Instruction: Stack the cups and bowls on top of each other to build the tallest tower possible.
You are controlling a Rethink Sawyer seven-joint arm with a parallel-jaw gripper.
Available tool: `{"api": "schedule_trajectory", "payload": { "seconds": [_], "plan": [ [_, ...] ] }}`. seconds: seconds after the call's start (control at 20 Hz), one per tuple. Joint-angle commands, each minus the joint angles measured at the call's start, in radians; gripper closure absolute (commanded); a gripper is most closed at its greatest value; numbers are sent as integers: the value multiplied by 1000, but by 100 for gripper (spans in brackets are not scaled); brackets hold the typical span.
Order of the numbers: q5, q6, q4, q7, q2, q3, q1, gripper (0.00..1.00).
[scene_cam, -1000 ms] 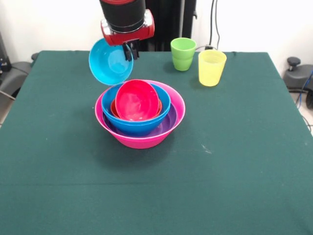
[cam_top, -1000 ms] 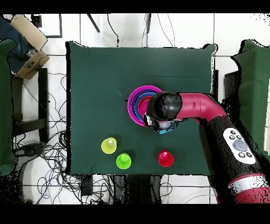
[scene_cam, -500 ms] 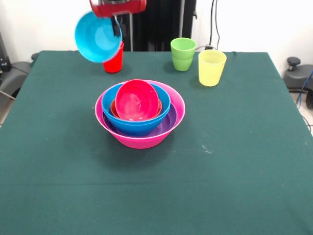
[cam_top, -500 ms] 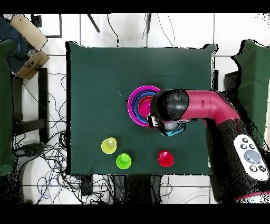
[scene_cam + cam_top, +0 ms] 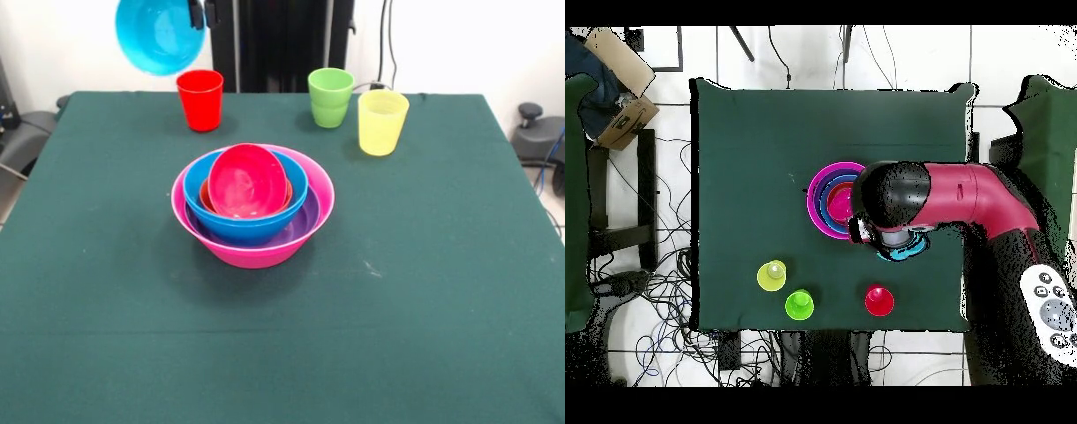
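Cyan bowl (image 5: 160,34) higher than before

We see the cyan bowl (image 5: 160,34) tilted high above the far left. The tower (image 5: 253,205) sits mid-surface, its magenta-red bowl (image 5: 248,180) leaning. Red cup (image 5: 200,100), green cup (image 5: 331,97) and yellow cup (image 5: 382,122) stand upright behind.

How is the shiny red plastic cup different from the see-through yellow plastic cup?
The glossy red plastic cup is solid-coloured, while the translucent yellow plastic cup lets light through. In the front view the red cup stands alone at the left of the green table, while the yellow cup stands at the right, close beside the glossy green plastic cup. The yellow cup also looks bigger there. Both are upright, open-topped tapered tumblers.
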Motion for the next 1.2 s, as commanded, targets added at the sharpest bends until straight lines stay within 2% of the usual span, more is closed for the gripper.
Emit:
{"api": "schedule_trajectory", "payload": {
  "seconds": [0.05, 0.2, 0.3, 0.7, 1.2],
  "plan": [
    [-120, -100, -152, 91, 251, -39, 118, 100],
    [-141, -118, -237, 155, 335, -81, 156, 100],
    [-127, -132, -248, 158, 345, -93, 161, 100],
    [-71, -103, -205, 99, 289, -111, 158, 100],
    [-59, -134, -116, 27, 221, -111, 126, 100]
  ]
}}
